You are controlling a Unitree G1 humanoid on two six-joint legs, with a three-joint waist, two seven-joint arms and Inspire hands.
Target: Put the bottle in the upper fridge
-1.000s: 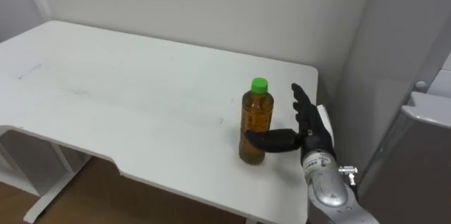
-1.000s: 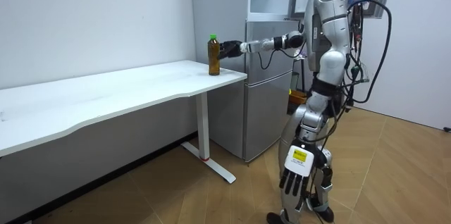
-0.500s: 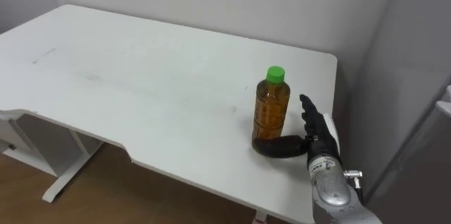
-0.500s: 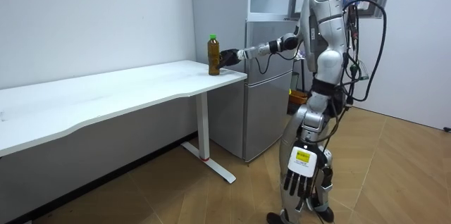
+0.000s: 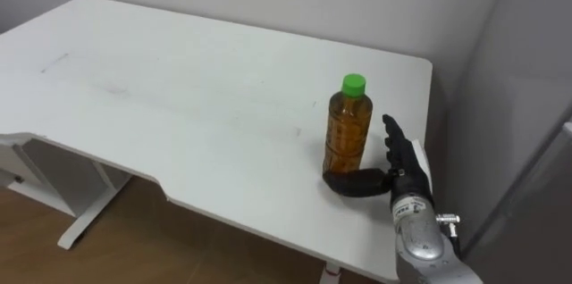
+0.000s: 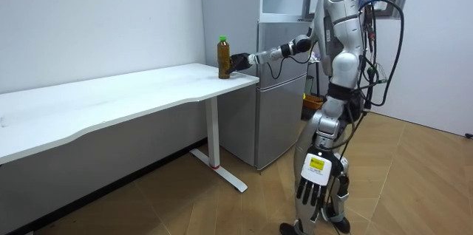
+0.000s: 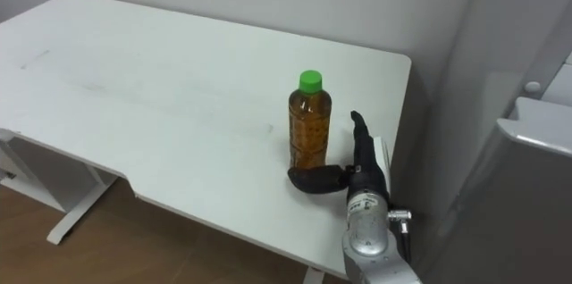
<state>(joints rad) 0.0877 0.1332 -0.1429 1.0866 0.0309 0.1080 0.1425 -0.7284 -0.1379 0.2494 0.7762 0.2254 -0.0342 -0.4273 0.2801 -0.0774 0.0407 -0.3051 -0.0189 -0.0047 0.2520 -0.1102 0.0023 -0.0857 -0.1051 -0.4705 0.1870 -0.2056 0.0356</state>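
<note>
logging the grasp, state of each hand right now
Left hand: open, hanging at its side.
Right hand: open beside the green-capped amber plastic bottle, thumb across its base.

A bottle [image 7: 309,132] of amber liquid with a green cap [image 7: 310,79] is seen upright on a white table [image 7: 152,96], near its right end. The right hand [image 7: 364,173] is held just beside the bottle, on its right. The fingers [image 7: 360,141] are kept straight, with a gap left to the bottle. The thumb [image 7: 313,179] is laid across the front of the bottle's base. A grey fridge [image 7: 527,204] is seen at the far right.
</note>
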